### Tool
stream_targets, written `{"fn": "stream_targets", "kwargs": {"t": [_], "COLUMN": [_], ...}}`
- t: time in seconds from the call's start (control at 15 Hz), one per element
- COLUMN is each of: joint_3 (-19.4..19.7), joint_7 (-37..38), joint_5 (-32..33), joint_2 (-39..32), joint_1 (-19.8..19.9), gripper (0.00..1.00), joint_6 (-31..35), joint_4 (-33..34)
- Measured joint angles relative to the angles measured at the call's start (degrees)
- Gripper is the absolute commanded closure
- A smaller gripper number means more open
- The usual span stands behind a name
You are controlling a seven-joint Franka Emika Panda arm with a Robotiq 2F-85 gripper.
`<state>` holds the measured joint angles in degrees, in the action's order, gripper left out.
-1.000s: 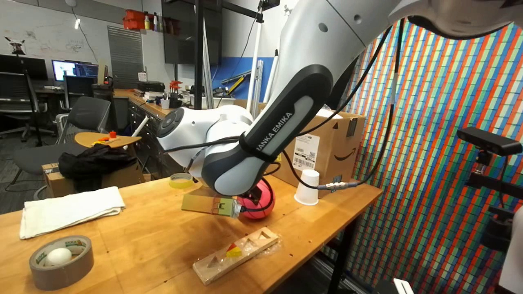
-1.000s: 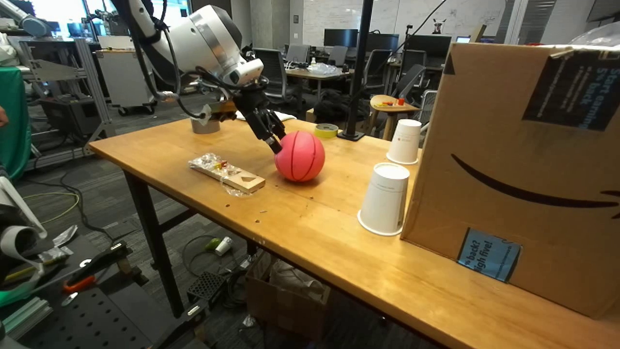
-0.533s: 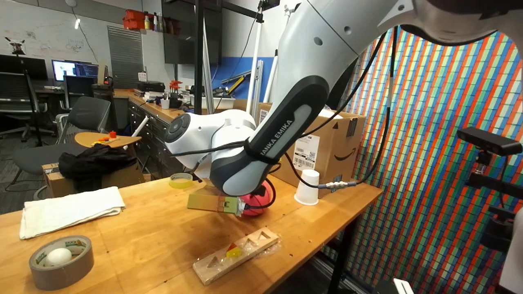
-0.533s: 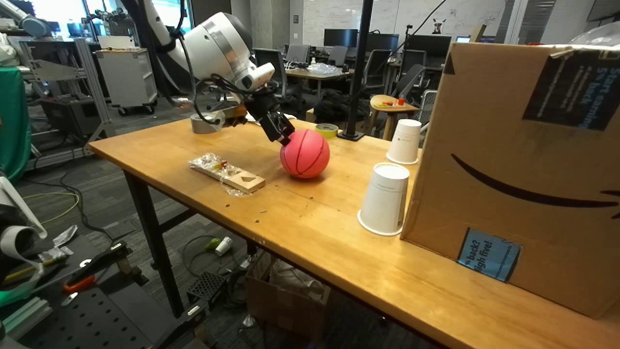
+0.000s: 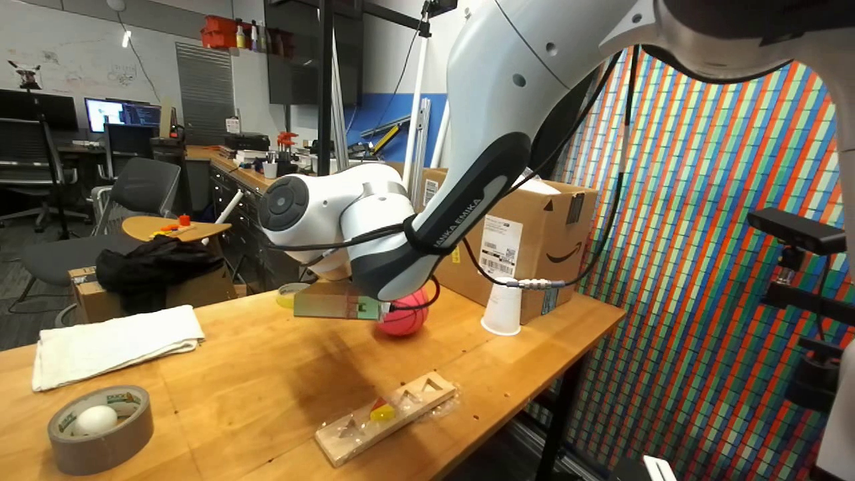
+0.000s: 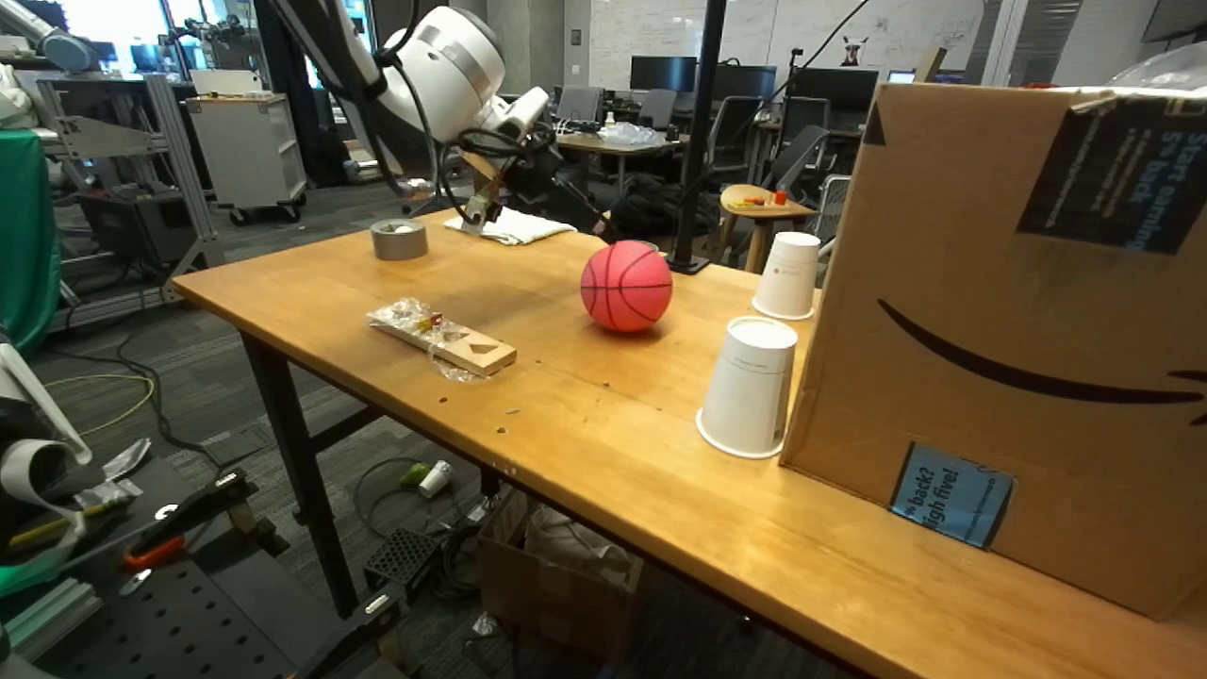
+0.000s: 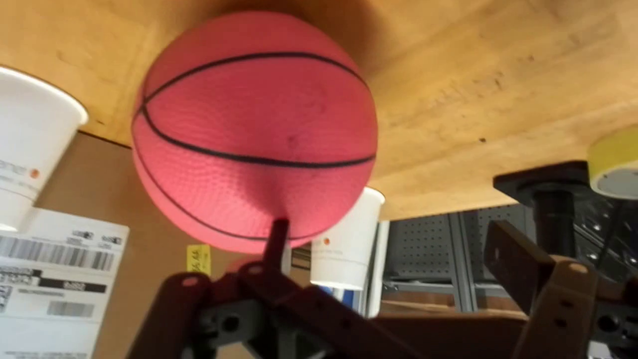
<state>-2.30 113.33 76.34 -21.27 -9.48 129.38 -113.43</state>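
A pink basketball (image 6: 626, 286) with black lines rests on the wooden table; it shows in both exterior views (image 5: 403, 319) and large in the wrist view (image 7: 254, 124). My gripper (image 7: 391, 230) is open, its two fingers wide apart with nothing between them. In the wrist view the left finger (image 7: 276, 244) overlaps the ball's lower edge and its shadow falls on the ball; I cannot tell whether it touches. The right finger (image 7: 513, 269) stands clear of the ball. In an exterior view the dark gripper (image 6: 603, 226) is at the ball's upper left; elsewhere the arm hides it.
White upturned cups (image 6: 750, 389) (image 6: 790, 275) stand beside a large cardboard box (image 6: 1000, 311). A wooden block with triangular holes (image 5: 367, 435) lies near the edge. A grey tape roll (image 5: 100, 454) holds a white ball. A folded cloth (image 5: 120, 341), yellow tape (image 5: 286, 298) and black post (image 6: 702, 141) are around.
The ball has rolled across the table, away from the wooden block and toward the black post, and has turned. The gripper has moved the same way.
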Motion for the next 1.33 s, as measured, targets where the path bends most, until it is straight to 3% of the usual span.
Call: {"fn": "stream_targets", "kwargs": {"t": [0.2, 0.47, 0.87, 1.33], "joint_3": [0.1, -1.2, -6.7, -8.3], "joint_7": [0.5, 1.1, 1.3, 1.3], "joint_5": [5.1, 5.2, -6.3, -16.3], "joint_2": [-2.0, -2.4, -0.3, 5.3], "joint_1": [0.6, 0.8, -1.9, -4.8], "gripper": [0.0, 0.0, 0.0, 0.0], "joint_6": [0.3, 0.5, -3.9, -13.6], "joint_4": [5.6, 6.8, -0.1, -5.2]}}
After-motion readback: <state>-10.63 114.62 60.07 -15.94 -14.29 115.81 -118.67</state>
